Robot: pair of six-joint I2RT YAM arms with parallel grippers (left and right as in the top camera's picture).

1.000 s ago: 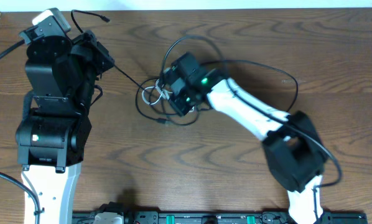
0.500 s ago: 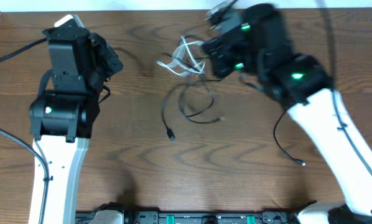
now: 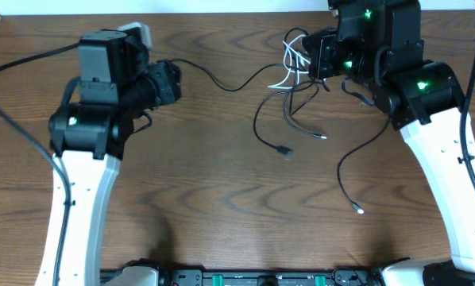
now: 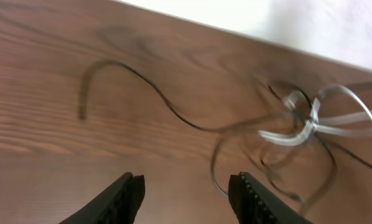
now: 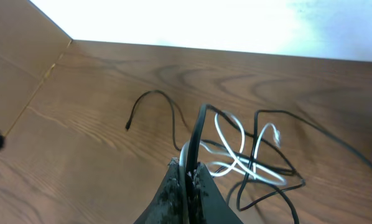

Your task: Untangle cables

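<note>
The cables form a tangle of white loops (image 3: 293, 59) and thin black and grey cords at the far right of the table. My right gripper (image 3: 315, 57) is shut on a black and a white cord of that tangle (image 5: 189, 163), with the white loops (image 5: 236, 149) spreading just beyond its tips. Loose ends hang down to the table: a black plug (image 3: 283, 149), a grey tip (image 3: 322, 137) and a long black end (image 3: 358, 210). One black cord (image 3: 222, 82) runs left toward my left gripper (image 3: 174, 79). That gripper (image 4: 186, 186) is open and empty above the wood, with the black cord's free end (image 4: 82, 112) lying ahead of it.
The wooden table's far edge (image 3: 222, 13) lies just behind the tangle, with a white surface beyond it. A thick black arm cable (image 3: 15, 67) loops at the far left. A black rail (image 3: 245, 278) runs along the near edge.
The right gripper has carried the tangle from the table's middle up and to the far right. The left gripper has opened, let go of the black cord and shifted right.
</note>
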